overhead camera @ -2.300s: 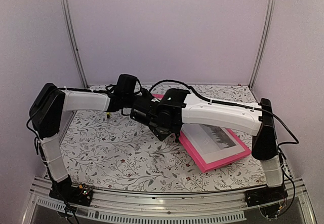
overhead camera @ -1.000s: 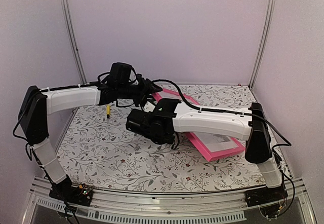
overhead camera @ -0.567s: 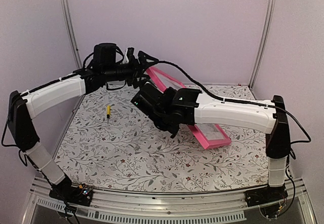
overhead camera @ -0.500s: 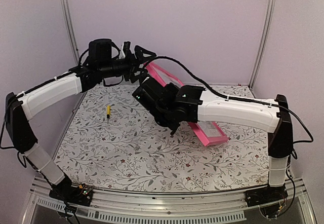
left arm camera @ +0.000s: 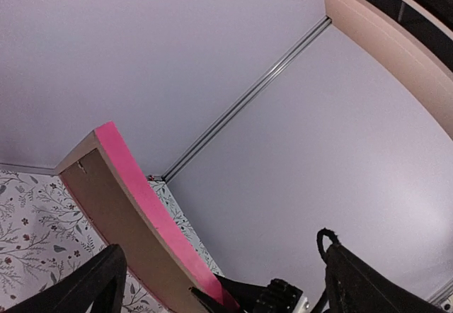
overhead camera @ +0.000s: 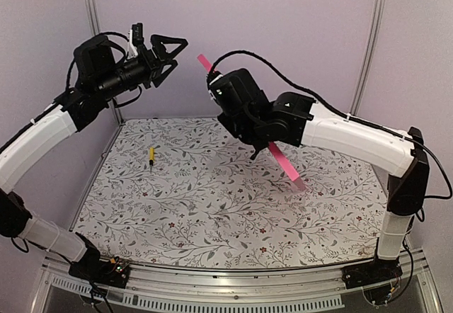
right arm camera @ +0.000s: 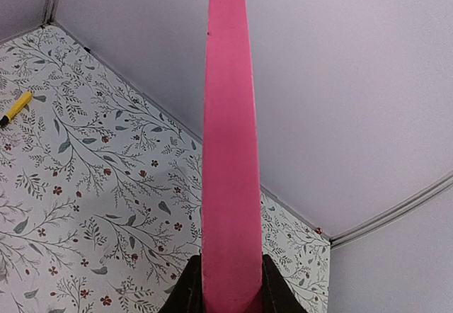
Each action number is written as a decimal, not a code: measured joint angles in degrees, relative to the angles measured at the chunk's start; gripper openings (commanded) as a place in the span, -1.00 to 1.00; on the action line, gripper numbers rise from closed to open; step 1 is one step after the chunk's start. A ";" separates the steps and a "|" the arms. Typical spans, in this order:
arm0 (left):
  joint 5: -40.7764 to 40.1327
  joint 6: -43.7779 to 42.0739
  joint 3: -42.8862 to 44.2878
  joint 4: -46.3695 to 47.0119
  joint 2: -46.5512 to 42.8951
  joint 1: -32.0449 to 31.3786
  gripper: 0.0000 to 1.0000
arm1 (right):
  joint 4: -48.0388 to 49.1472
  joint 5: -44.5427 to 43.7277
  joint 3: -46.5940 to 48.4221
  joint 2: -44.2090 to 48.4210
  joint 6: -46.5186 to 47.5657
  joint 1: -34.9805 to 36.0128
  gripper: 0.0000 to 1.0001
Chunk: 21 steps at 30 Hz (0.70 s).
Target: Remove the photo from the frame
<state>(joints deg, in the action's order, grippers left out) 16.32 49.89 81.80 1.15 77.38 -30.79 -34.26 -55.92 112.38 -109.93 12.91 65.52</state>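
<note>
My right gripper (overhead camera: pixel 259 141) is shut on the frame (overhead camera: pixel 283 163) and holds it up on edge, tilted. From above the frame shows only as a thin pink strip, its lower end near the tabletop. In the right wrist view the pink edge (right arm camera: pixel 228 150) rises straight from between the fingers (right arm camera: pixel 190 290). The left wrist view shows the frame's pink rim (left arm camera: pixel 141 192) and its brown back (left arm camera: pixel 106 210). The photo is hidden. My left gripper (overhead camera: pixel 164 44) hangs high at the back left, open and empty, apart from the frame's top end.
A small yellow-handled tool (overhead camera: pixel 151 155) lies on the floral table cover (overhead camera: pixel 184 207) at the left; it also shows in the right wrist view (right arm camera: pixel 14 107). Purple walls with metal posts (overhead camera: pixel 94 37) enclose the table.
The right arm has lifted the frame off the table and turned it edge-on. The left gripper has opened, let go of the frame's top and swung up and to the left.
</note>
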 measured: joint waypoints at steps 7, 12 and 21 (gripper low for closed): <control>-2.47 -0.44 -4.28 0.22 -1.84 0.00 0.99 | 1.33 4.85 2.23 5.38 -2.19 -1.38 -1.00; -3.43 -0.42 -5.86 0.22 -1.84 0.07 0.99 | 1.20 11.93 1.75 8.55 -7.04 -3.91 -1.00; -3.48 -0.33 -9.22 -0.17 -1.16 0.92 0.99 | 2.82 38.05 -7.87 17.20 -23.67 -18.29 -1.00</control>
<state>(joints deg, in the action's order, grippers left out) 12.84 49.56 72.58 0.97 76.23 -29.87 -31.44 -17.87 104.51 -92.73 -10.76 47.22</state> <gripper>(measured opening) 0.994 0.209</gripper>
